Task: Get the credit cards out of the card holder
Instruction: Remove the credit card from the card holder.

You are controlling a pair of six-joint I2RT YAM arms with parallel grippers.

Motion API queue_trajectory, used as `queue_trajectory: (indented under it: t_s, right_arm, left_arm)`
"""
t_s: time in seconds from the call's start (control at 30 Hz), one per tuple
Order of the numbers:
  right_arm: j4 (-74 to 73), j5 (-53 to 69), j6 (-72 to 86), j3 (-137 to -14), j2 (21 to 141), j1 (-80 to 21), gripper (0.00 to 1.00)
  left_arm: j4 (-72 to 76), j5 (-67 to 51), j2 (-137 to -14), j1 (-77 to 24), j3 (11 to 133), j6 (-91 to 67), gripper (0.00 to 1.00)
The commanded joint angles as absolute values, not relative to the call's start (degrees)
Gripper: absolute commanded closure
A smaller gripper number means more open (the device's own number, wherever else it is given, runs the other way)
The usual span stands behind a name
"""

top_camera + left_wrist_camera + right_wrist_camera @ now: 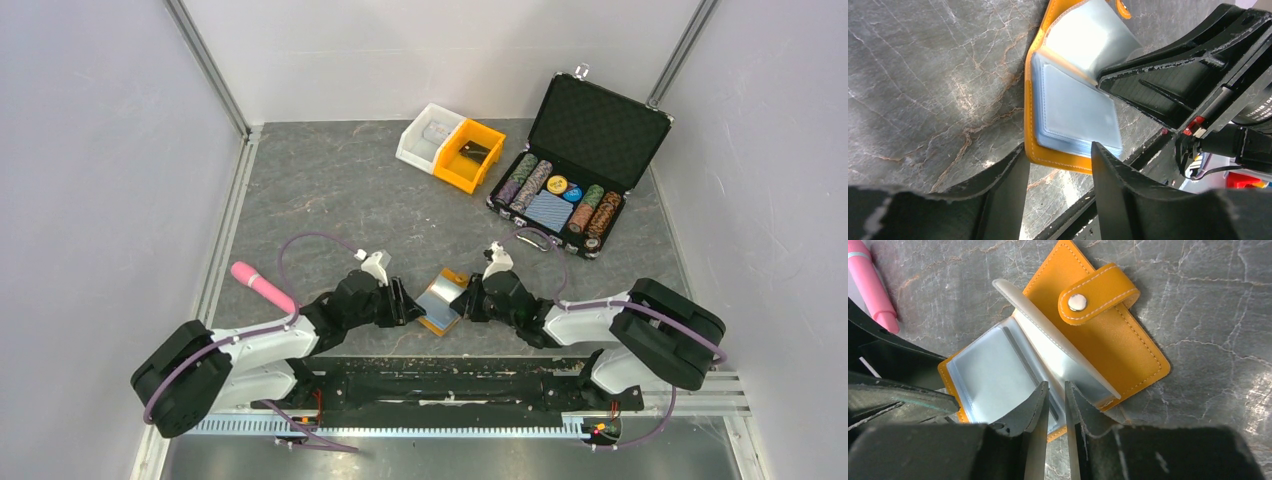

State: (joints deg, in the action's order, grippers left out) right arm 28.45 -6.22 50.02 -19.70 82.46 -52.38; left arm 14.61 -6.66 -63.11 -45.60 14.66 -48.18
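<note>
The card holder [440, 298] lies open on the grey table between my two grippers. It is orange-tan with light blue clear sleeves [1073, 110]. A clear sleeve [1108, 340] stands tilted up. I cannot make out a card in the sleeves. My left gripper [412, 303] is open and empty, its jaws apart just off the holder's near edge [1058, 147]. My right gripper [468, 300] has its fingertips down on the sleeves near the fold [1057, 386], with only a narrow gap between them. Nothing shows in that gap. It also shows in the left wrist view [1168, 85].
A pink pen [262, 286] lies left of the left arm. A white bin [412, 148] and an orange bin [452, 178] stand at the back. An open black chip case [580, 170] is at the back right. The table's front rail runs just below the holder.
</note>
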Motion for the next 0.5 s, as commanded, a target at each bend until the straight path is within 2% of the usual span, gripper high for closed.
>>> queue_trajectory:
  t_s: [0.0,0.1,0.2,0.3,0.47]
  right_arm:
    - [29.3,-4.6,51.6,-17.7,81.3,-52.8,0.79]
    - [29.2,-3.8,51.0,-17.0,80.0,-52.8,0.78]
    - [29.1,-3.2,49.6,-16.1,78.3,-52.7,0.75]
    - [28.6,-1.1,47.4,-15.9,77.0,-52.8,0.73]
    - [26.8,-0.2,42.6,-16.4,74.4,-53.2,0.67]
  left_arm:
    - [20.9,-7.6,-64.1,-45.6,14.0,-50.1,0.53]
    - [19.7,-7.7,-63.3,-45.6,14.9,-49.2,0.73]
    - [15.2,-7.4,-62.6,-45.6,16.9,-47.2,0.86]
    - [11.1,-8.4,-62.1,-45.5,19.0,-45.3,0.93]
    - [1.3,-12.2,-62.3,-45.5,24.1,-42.2,0.98]
